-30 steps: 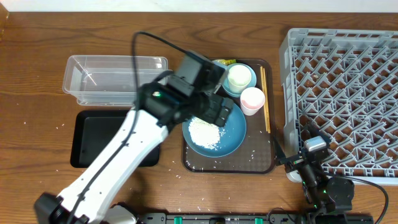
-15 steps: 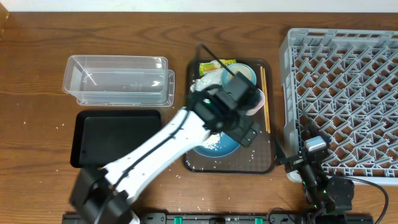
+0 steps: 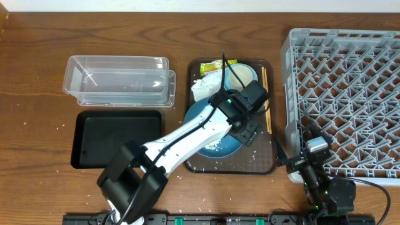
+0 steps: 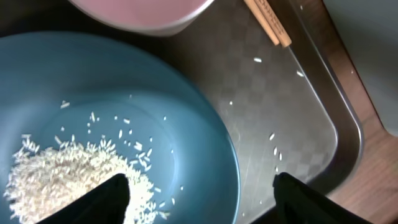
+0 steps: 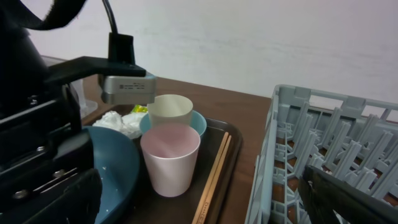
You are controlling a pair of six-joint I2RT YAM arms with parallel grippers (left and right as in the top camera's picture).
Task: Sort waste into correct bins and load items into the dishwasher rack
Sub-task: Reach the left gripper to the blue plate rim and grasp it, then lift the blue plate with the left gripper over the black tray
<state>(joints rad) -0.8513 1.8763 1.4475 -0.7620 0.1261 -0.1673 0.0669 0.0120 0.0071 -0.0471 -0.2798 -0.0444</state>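
We have lowered our left end effector (image 4: 200,194) over the tray. Its spread fingers now straddle the rim of the blue dish (image 4: 124,93), which holds rice (image 4: 68,174) on the tray (image 4: 305,124); emptying it looks next. Our right end effector (image 3: 314,149) sits spread and empty.

The left arm (image 3: 187,134) is showing white covers and black joints. A thin black cable (image 3: 224,67) is looping above it.
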